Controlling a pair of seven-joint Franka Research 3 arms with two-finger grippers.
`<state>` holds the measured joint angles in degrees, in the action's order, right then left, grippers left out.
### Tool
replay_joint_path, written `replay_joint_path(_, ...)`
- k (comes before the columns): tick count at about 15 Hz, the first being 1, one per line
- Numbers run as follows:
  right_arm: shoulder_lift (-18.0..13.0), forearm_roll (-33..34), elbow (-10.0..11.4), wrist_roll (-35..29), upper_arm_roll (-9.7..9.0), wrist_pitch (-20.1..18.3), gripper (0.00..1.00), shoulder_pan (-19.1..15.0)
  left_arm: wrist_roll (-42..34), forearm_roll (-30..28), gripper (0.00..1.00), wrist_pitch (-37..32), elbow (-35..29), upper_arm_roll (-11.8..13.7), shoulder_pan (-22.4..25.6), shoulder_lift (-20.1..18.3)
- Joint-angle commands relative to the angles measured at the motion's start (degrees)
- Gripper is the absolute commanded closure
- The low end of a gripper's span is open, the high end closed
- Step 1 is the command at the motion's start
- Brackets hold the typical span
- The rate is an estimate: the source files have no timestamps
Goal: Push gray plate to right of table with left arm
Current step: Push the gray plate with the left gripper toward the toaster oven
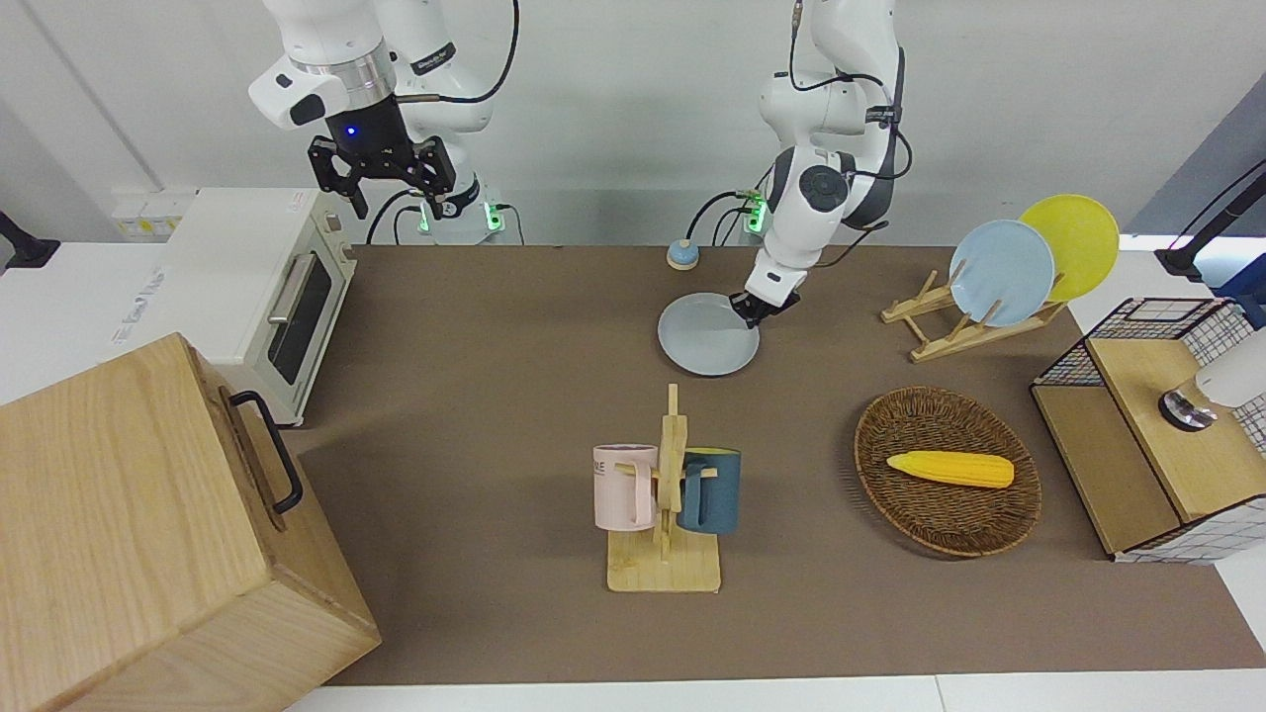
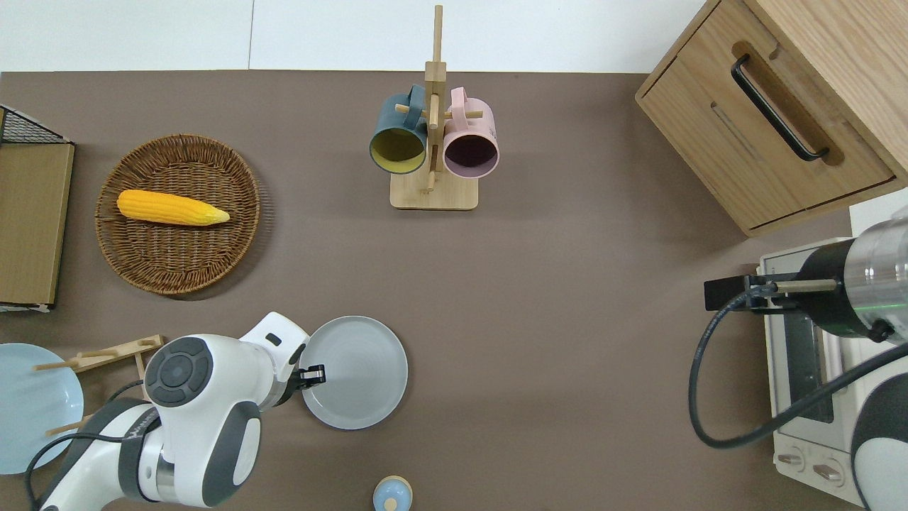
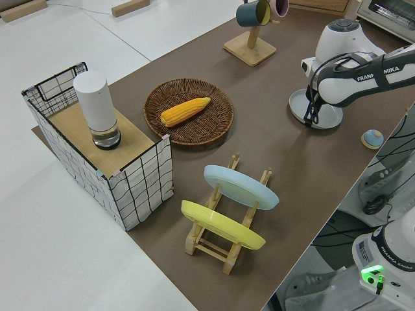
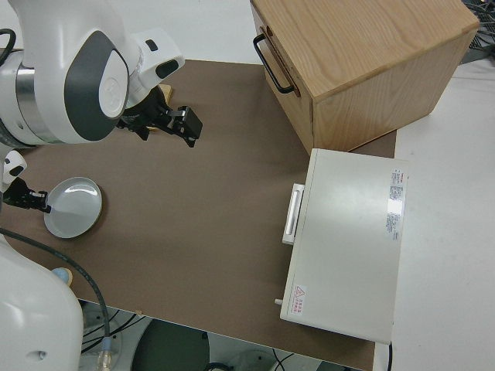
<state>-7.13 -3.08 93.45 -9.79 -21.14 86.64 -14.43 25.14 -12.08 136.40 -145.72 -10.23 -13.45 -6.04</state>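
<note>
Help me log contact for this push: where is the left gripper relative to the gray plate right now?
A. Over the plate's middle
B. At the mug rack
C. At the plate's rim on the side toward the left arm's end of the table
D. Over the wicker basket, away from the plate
C: the left gripper sits at the edge of the gray plate, on the side toward the left arm's end of the table.

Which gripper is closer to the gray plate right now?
Left. The left gripper is at the gray plate, on its rim toward the left arm's end of the table. The right arm is parked.
</note>
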Motion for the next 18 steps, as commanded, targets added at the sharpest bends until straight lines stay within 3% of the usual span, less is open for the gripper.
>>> replay_joint_path(1,-1.6,-1.2,1.6,-0.6,-0.83,0.0,0.005,-1.4,5.0,-2.0,1.0,4.7,-0.9,0.0,-4.3,2.2)
replay_joint_path(6,-1.6,-1.2,1.6,-0.6,-0.83,0.0,0.005,-1.4,8.9,-5.5,1.0,8.8,-0.2,-0.1,-8.2,3.9)
replay_joint_path(10,-1.6,-1.2,1.6,-0.6,-0.83,0.0,0.005,-1.4,16.0,-5.6,1.0,10.7,2.2,-3.4,-9.5,6.0)
replay_joint_path(16,-1.6,-1.2,1.6,-0.7,-0.83,0.0,0.005,-1.4,24.2,-8.4,1.0,14.2,9.0,-3.3,-16.8,12.0)
replay_joint_path(18,-1.6,-1.2,1.6,-0.6,-0.83,0.0,0.005,-1.4,26.2,-8.4,1.0,14.3,11.2,-1.6,-20.2,13.4)
